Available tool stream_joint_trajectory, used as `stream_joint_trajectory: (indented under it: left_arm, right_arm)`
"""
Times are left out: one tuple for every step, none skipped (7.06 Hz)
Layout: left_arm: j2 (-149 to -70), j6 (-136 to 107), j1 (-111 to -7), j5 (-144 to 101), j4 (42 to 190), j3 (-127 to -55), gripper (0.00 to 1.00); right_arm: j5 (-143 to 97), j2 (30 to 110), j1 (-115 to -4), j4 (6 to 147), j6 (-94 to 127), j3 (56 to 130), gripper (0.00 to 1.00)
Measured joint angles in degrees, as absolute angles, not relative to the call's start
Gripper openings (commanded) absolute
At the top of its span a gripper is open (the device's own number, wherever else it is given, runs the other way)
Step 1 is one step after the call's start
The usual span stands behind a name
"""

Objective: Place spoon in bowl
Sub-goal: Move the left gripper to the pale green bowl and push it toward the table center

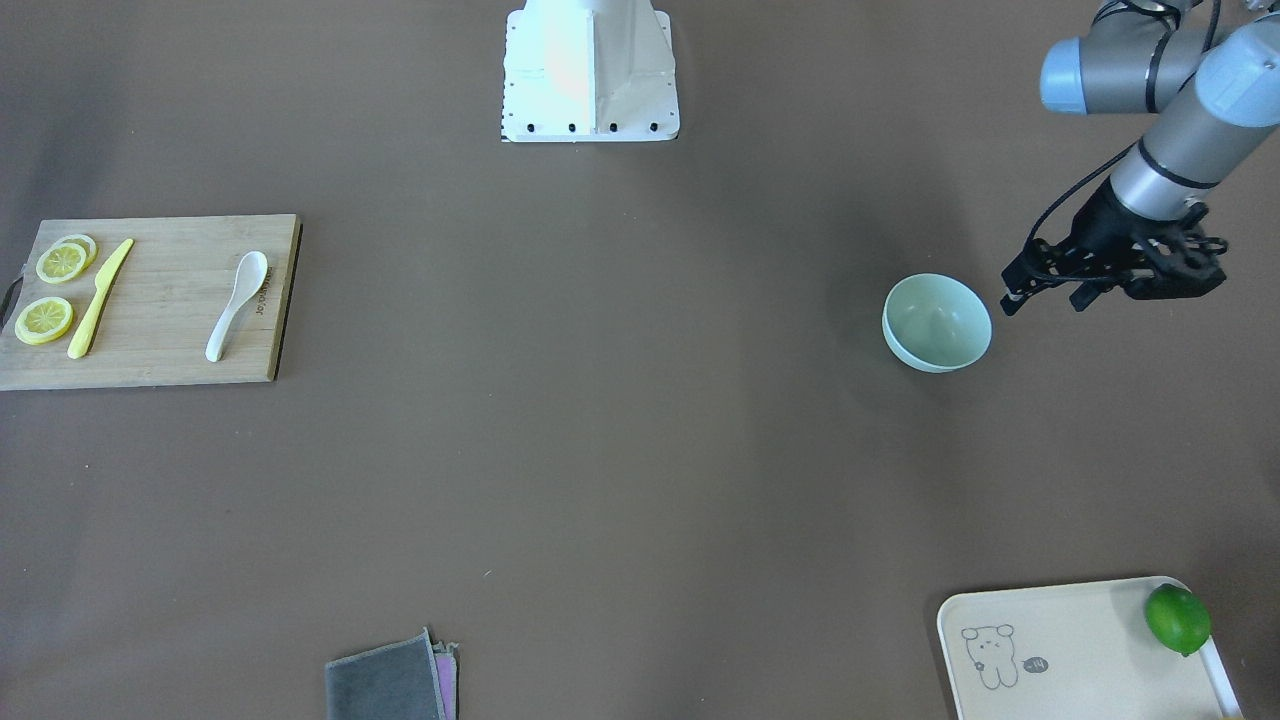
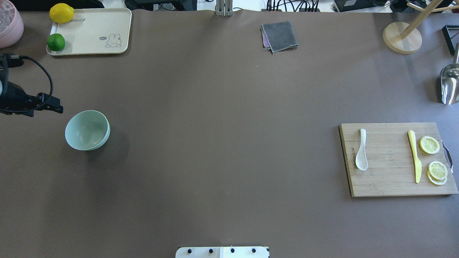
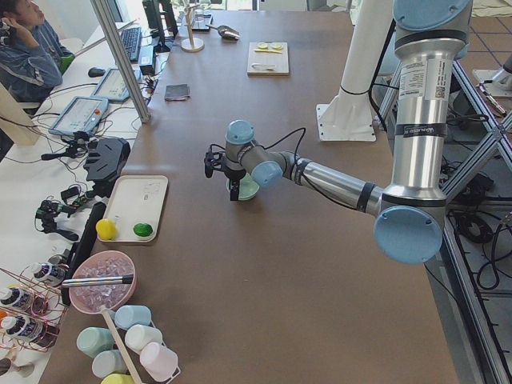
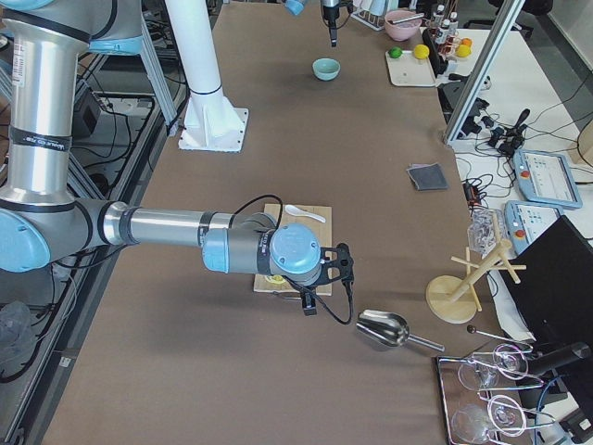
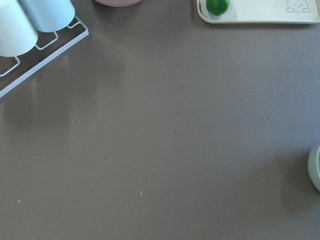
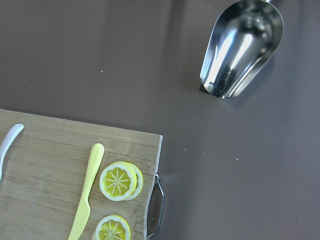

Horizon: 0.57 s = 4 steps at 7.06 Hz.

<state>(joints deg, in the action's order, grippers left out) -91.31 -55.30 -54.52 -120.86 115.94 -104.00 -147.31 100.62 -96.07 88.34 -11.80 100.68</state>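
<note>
The white spoon (image 1: 237, 305) lies on a wooden cutting board (image 1: 170, 370) at the table's right end; it also shows in the overhead view (image 2: 362, 150) and at the right wrist view's left edge (image 6: 10, 142). The mint-green bowl (image 1: 937, 322) stands empty on the table near the left end (image 2: 87, 129). My left gripper (image 1: 1045, 300) hovers just beside the bowl, apart from it, with its fingers spread and empty. My right gripper (image 4: 310, 304) shows only in the exterior right view, above the board's outer edge; it is open.
A yellow knife (image 2: 415, 156) and lemon slices (image 2: 434, 161) share the board. A metal scoop (image 2: 450, 84) and wooden stand (image 2: 401, 37) sit at the far right. A cream tray (image 2: 93, 36) with a lime and lemon is at the far left. A grey cloth (image 2: 279, 36) lies at the far edge.
</note>
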Motion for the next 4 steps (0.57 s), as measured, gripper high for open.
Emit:
stream_joint_trajectory:
  left_arm:
    - [-91.82, -55.60, -51.66, -119.43, 117.81, -101.90, 0.88]
    - [-91.96, -55.58, -49.47, -118.90, 120.63, -99.59, 0.80]
    - [-91.94, -55.48, -48.18, -118.73, 123.44, -97.63, 0.16]
    - [-91.89, -55.62, -47.46, -118.77, 125.30, -96.42, 0.00]
  right_arm:
    - [-147.86, 100.68, -96.07, 88.33, -11.82, 100.76, 1.00]
    - [-148.22, 100.70, -96.07, 88.33, -11.80, 100.78, 1.00]
    - [-148.42, 100.72, -96.07, 88.33, -11.80, 100.80, 1.00]
    - [-148.52, 100.72, -96.06, 88.33, -11.83, 100.83, 1.00]
